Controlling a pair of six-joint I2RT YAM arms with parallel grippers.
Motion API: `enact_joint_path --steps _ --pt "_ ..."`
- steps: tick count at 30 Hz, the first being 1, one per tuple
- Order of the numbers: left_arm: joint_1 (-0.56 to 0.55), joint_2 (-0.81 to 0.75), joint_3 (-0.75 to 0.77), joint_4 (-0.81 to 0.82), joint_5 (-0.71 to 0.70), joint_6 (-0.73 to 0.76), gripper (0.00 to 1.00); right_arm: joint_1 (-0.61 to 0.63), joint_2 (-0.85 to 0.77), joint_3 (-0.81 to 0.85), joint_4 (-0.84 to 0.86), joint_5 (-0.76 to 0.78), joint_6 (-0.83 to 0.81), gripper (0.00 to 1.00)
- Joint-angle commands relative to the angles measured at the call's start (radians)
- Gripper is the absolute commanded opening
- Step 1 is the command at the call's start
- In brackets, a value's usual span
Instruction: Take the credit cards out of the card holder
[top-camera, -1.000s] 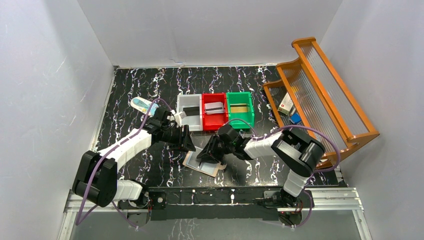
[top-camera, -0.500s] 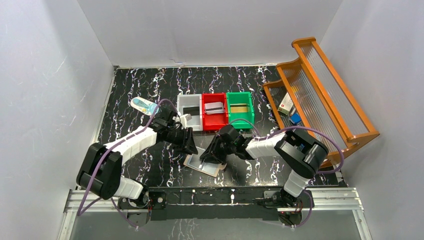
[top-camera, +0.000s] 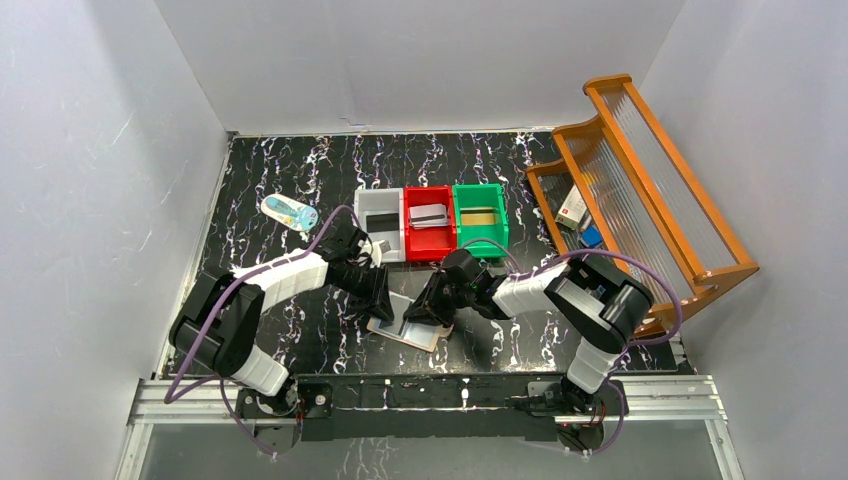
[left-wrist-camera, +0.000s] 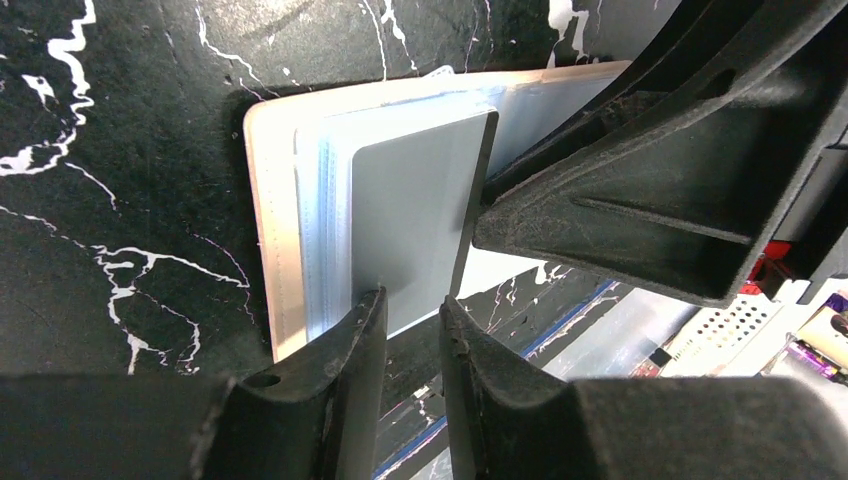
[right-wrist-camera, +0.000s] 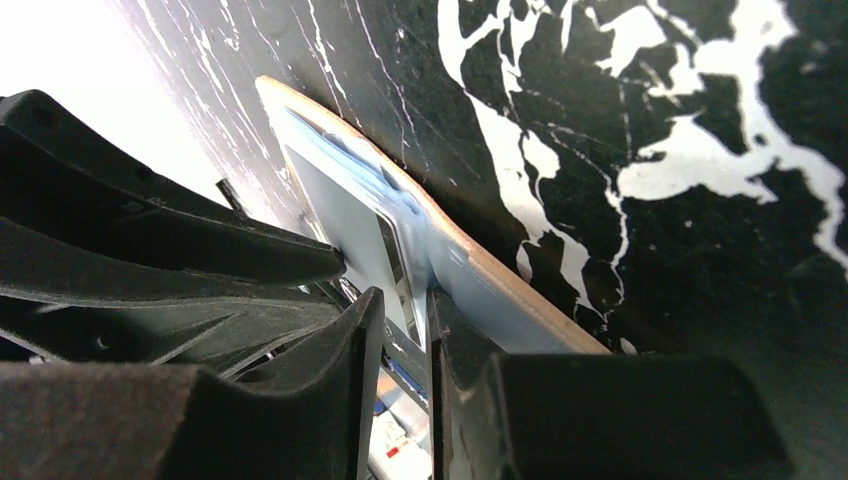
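The beige card holder (top-camera: 405, 330) lies open on the black marbled table, pale blue pockets up. A silvery-grey credit card (left-wrist-camera: 415, 215) sticks partly out of its pockets; it also shows in the right wrist view (right-wrist-camera: 345, 215). My left gripper (top-camera: 383, 300) is at the holder's left side, jaws a narrow gap apart (left-wrist-camera: 410, 305), with the card's free edge at the fingertips. My right gripper (top-camera: 425, 312) is on the holder's right side, jaws also narrowly apart (right-wrist-camera: 405, 300), with a pocket leaf standing in the gap. The holder's tan edge shows in both wrist views (left-wrist-camera: 262, 220) (right-wrist-camera: 520, 290).
Behind the holder stand a white bin (top-camera: 366, 240) with a black card, a red bin (top-camera: 412, 240) with a silvery card and a green bin (top-camera: 480, 245) with a gold card. A wooden rack (top-camera: 640, 190) is at the right. A flat white-and-blue package (top-camera: 288, 212) lies at the left.
My left gripper has moved down onto the holder's left side. My right gripper has stayed on the holder, which has shifted only slightly.
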Motion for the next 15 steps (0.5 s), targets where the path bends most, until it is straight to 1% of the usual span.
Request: enact_joint_path --steps 1,5,8,11,15 --pt "-0.008 -0.001 -0.023 -0.041 -0.016 0.013 0.24 -0.012 0.027 -0.016 0.069 -0.007 -0.012 0.32" --pt "-0.013 0.007 -0.023 -0.042 -0.008 0.014 0.22 -0.014 0.063 -0.004 0.104 -0.034 -0.013 0.32" --pt "-0.02 0.009 -0.024 -0.042 -0.007 0.014 0.2 -0.013 0.066 0.011 0.081 -0.032 -0.031 0.29" --pt "-0.021 0.004 -0.024 -0.043 -0.021 0.013 0.2 -0.014 0.048 0.014 0.051 -0.017 -0.05 0.18" --pt "-0.022 0.004 -0.018 -0.062 -0.06 0.013 0.2 -0.016 0.04 0.006 0.029 0.003 -0.066 0.07"
